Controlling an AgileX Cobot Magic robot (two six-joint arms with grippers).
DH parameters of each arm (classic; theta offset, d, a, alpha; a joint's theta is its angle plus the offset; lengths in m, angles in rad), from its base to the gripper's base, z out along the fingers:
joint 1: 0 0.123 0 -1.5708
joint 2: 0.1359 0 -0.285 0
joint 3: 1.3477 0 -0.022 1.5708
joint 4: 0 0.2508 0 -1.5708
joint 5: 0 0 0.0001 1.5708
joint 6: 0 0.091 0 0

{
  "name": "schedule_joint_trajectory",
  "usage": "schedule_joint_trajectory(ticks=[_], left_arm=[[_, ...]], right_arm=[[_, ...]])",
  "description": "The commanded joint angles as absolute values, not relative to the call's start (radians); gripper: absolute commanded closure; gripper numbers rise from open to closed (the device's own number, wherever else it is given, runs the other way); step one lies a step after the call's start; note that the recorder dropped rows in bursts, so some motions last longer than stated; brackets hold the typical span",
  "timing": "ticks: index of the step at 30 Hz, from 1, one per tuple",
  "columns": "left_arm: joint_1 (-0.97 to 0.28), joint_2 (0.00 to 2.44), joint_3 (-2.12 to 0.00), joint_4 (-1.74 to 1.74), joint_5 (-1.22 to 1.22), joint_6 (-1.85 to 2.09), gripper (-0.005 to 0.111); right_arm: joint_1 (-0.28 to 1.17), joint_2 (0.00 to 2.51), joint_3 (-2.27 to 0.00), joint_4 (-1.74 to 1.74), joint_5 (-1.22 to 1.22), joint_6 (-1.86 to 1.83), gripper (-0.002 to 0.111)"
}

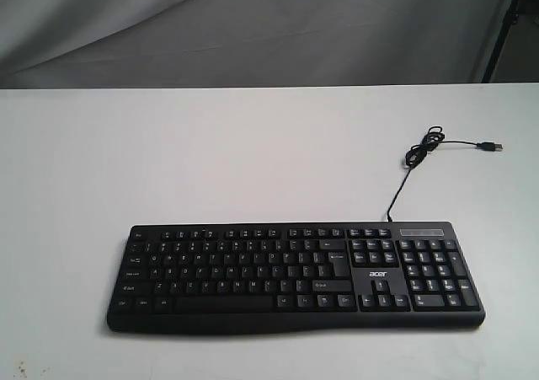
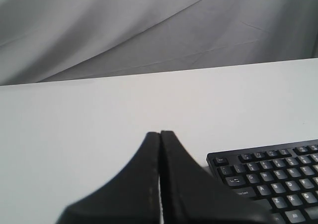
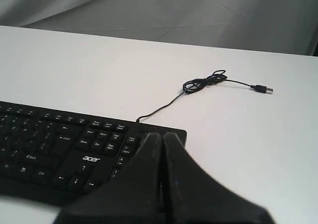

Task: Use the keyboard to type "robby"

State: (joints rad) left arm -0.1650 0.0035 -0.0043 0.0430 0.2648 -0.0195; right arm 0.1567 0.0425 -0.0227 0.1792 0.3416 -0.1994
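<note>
Item: keyboard (image 1: 295, 266) — wide, black, white key legends, lying flat with its long side across the exterior view.
Location: toward 6 o'clock on the white table (image 1: 210, 152), near the front edge.
Layout: number pad (image 1: 434, 270) at the 3 o'clock end; acer logo (image 1: 379, 274) just beside it, over the arrow keys.
Cable (image 1: 396, 196): thin, black; leaves the keyboard's back edge and runs toward 1 o'clock to a loose tangle.
USB plug (image 1: 490, 147): lies free on the table at about 2 o'clock from the keyboard, well apart from it.
Backdrop (image 1: 253, 26): creased grey cloth beyond the table's 12 o'clock edge.
Left gripper (image 2: 160, 134): fingers (image 2: 144, 174) pressed together with only a thin seam between them, nothing held. The keyboard's escape-key corner shows just beside them.
Right gripper (image 3: 162, 134): fingers (image 3: 184, 184) likewise closed tight and empty, seen in front of the keyboard's number-pad end — they are well clear of the keys.
Exterior view: neither arm appears.
</note>
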Motion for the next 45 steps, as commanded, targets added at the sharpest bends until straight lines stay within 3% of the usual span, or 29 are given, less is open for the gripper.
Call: schedule_joint_trajectory(ticks=[1, 9, 15, 22, 30, 35, 45], left_arm=[[-0.171, 0.0, 0.0, 0.048, 0.258, -0.022, 0.107], [-0.171, 0.0, 0.0, 0.048, 0.258, -0.022, 0.107], [-0.171, 0.0, 0.0, 0.048, 0.258, -0.022, 0.107], [-0.171, 0.0, 0.0, 0.048, 0.258, -0.022, 0.107], [-0.171, 0.0, 0.0, 0.048, 0.258, -0.022, 0.107], [-0.171, 0.0, 0.0, 0.048, 0.258, -0.022, 0.107], [-0.171, 0.0, 0.0, 0.048, 0.258, -0.022, 0.107]], right_arm=[[0.15, 0.077, -0.174, 0.183, 0.435, -0.2, 0.108], [0.15, 0.391, -0.529, 0.203, 0.56, -0.2, 0.108], [0.17, 0.65, -0.638, 0.308, 0.642, -0.109, 0.108], [0.371, 0.947, -0.703, 0.538, 0.739, -0.271, 0.108], [0.617, 1.424, -1.039, 0.61, 0.737, -0.505, 0.108], [0.701, 1.59, -1.173, 0.571, 0.651, -0.635, 0.108], [0.791, 1.824, -1.183, 0.577, 0.335, -0.662, 0.108]])
